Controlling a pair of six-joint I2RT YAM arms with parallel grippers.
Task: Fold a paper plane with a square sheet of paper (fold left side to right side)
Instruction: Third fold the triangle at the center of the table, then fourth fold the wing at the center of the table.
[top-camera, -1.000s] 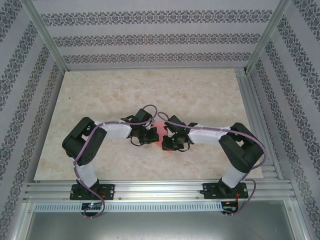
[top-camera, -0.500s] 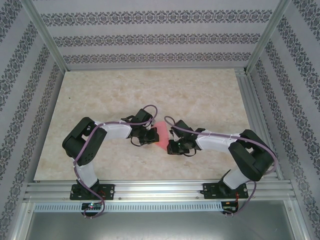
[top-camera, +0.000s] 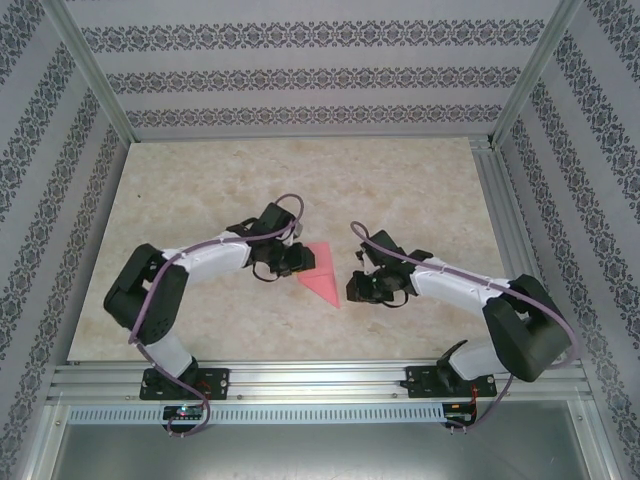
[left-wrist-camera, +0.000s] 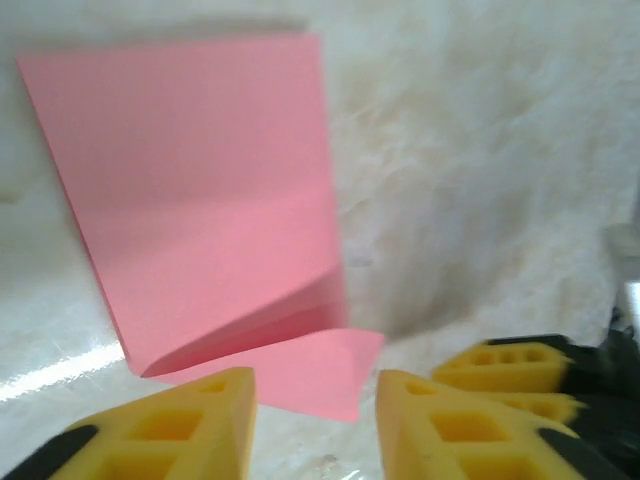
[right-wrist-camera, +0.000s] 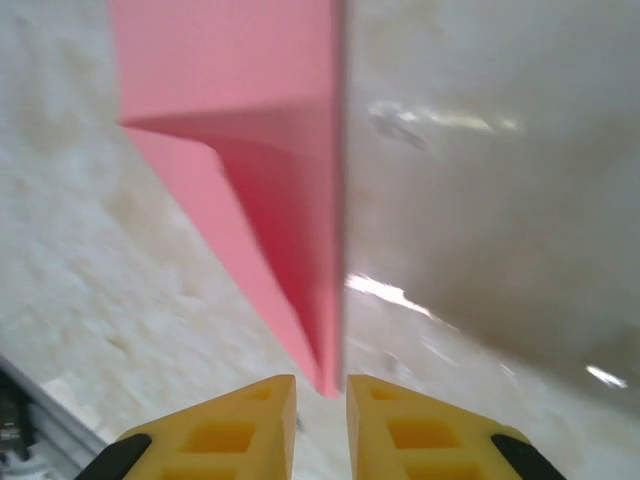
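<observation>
1. The pink paper (top-camera: 322, 275) lies on the tabletop (top-camera: 400, 190), near the middle, between the two arms.
2. From above, the paper looks like a folded shape with a sharp point. The point aims at the near edge of the tabletop.
3. The left pincer (top-camera: 292, 260) sits right at the left side of the paper.
4. The right pincer (top-camera: 352, 290) sits just beside the sharp point, on the right side.
5. In the left wrist view, the left pincer (left-wrist-camera: 315, 425) is partly open. Its two yellow fingers (left-wrist-camera: 190, 430) stand apart with a clear gap.
6. In that view, the paper (left-wrist-camera: 200, 200) is flat on the tabletop in front of the fingers. One folded flap lifts up a little, and a corner of it reaches into the gap. The fingers do not squeeze it.
7. In the right wrist view, the right pincer (right-wrist-camera: 321, 400) is open only a tiny bit. Its yellow fingers (right-wrist-camera: 420, 435) have a thin gap.
8. In that view, the sharp point of the paper (right-wrist-camera: 270, 150) comes right up to the thin gap. I cannot tell if the fingers touch it.
9. A fold line runs along the paper in that view, with one side raised.
</observation>
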